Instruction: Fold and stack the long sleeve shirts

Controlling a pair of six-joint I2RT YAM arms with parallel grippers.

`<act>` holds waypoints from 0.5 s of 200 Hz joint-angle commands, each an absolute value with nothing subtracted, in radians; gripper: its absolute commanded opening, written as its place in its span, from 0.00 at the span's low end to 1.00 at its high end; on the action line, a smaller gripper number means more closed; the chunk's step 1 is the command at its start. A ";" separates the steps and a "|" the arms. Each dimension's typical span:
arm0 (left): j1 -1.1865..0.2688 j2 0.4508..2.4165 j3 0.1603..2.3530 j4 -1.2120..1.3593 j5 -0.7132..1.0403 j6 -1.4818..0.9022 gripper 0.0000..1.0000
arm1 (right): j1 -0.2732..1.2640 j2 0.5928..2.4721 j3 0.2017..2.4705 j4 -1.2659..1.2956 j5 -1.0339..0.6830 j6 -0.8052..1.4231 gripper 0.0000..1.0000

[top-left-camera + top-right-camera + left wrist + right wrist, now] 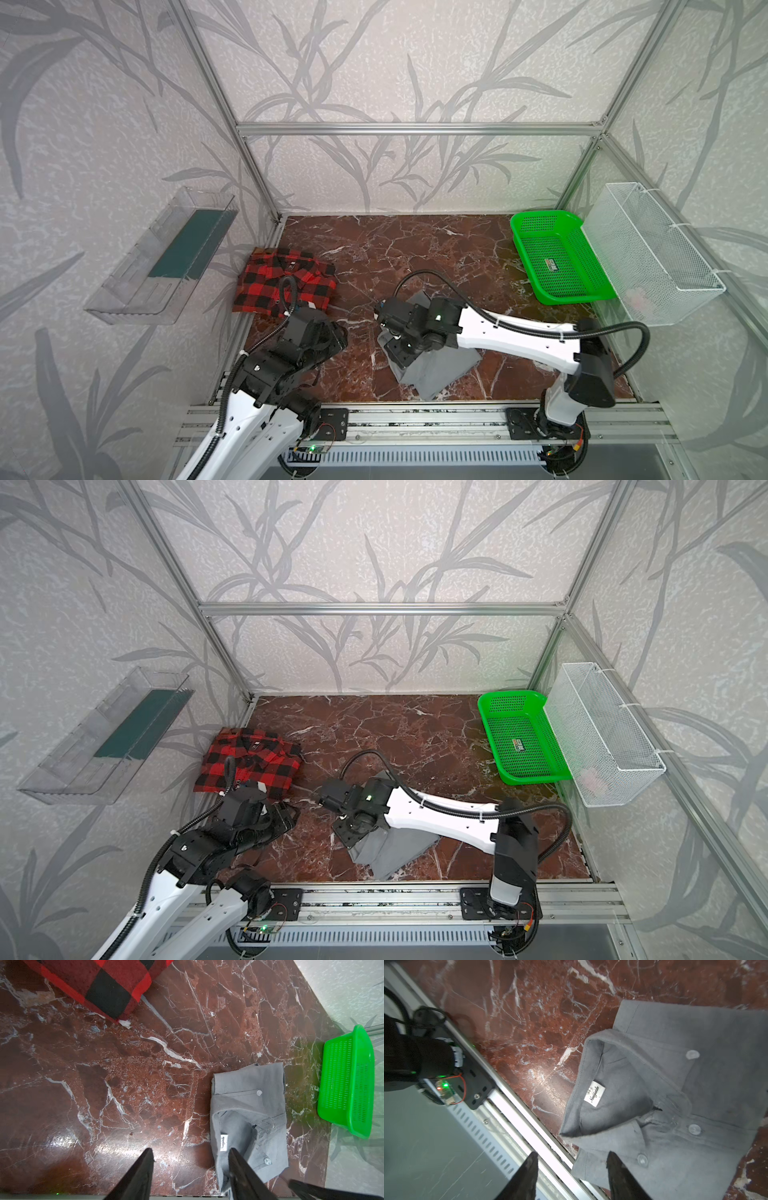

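The gray long sleeve shirt (440, 370) lies folded near the table's front edge, collar and label up (675, 1095). My right gripper (572, 1159) hovers over its front corner, open, with nothing held; in both top views it (401, 359) covers part of the shirt (390, 850). The red-and-black plaid shirt (286, 284) lies folded at the back left (249, 762). My left gripper (190, 1157) is open over bare marble between the two shirts (338, 336). One of its fingers (234, 1165) overlaps the gray shirt's (249, 1118) collar edge; whether it touches I cannot tell.
A green plastic basket (557, 257) stands at the back right of the marble table (415, 249). A white wire basket (652, 257) hangs on the right wall and a clear bin (166, 257) on the left wall. An aluminium rail (415, 419) runs along the front.
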State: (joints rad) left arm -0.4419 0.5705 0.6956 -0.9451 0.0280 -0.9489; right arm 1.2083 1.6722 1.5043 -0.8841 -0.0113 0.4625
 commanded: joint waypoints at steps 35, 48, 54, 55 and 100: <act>-0.437 0.645 0.523 -0.750 0.194 -1.026 0.58 | 0.952 1.567 1.315 -0.755 -0.148 0.420 0.48; -0.437 0.670 0.505 -0.720 0.223 -1.032 0.59 | 0.886 1.576 1.297 -0.763 -0.193 0.399 0.45; -0.438 0.679 0.502 -0.712 0.238 -1.031 0.59 | 0.857 1.576 1.292 -0.774 -0.195 0.391 0.45; -0.438 0.682 0.502 -0.711 0.239 -1.031 0.58 | 0.853 1.576 1.290 -0.774 -0.195 0.389 0.45; -0.451 0.701 0.439 -0.626 0.292 -1.063 0.59 | 0.679 1.504 1.085 -0.740 -0.182 0.359 0.48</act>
State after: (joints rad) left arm -0.4442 0.7017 0.4904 -0.7116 0.2394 -1.0191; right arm 0.7246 1.5635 1.1736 -0.7460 -0.1654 0.3897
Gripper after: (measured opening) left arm 0.586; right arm 0.470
